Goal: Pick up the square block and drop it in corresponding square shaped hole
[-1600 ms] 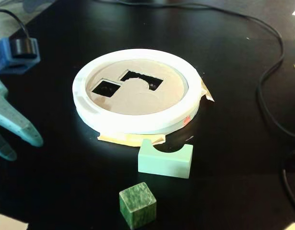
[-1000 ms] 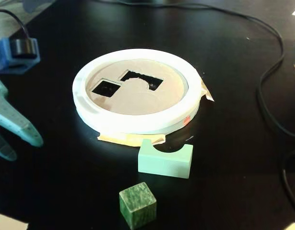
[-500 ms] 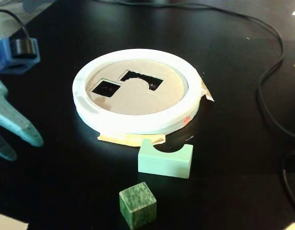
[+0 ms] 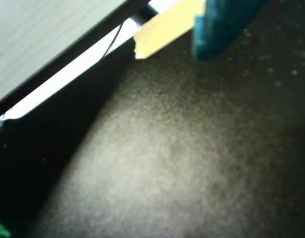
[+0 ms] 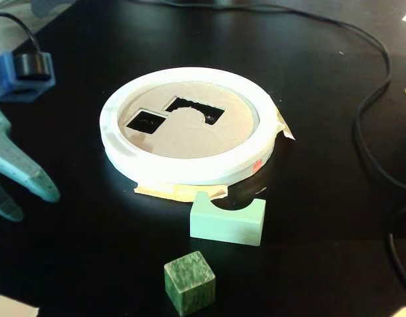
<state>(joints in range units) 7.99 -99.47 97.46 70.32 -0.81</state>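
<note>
Black tabletop (image 5: 321, 218) holds the square block (image 5: 189, 282), corner toward camera.

- The black table (image 5: 70, 251) carries everything in the fixed view.
- A tan disc with a thick white rim (image 5: 189, 168) sits mid-table on yellowish tape (image 5: 176, 193).
- A pale mint notched block (image 5: 227, 221) lies just in front of the rim.
- The square block (image 5: 189, 282), dark green, stands nearer, apart from it.
- A black cable (image 5: 371, 99) snakes along the right side.
</note>
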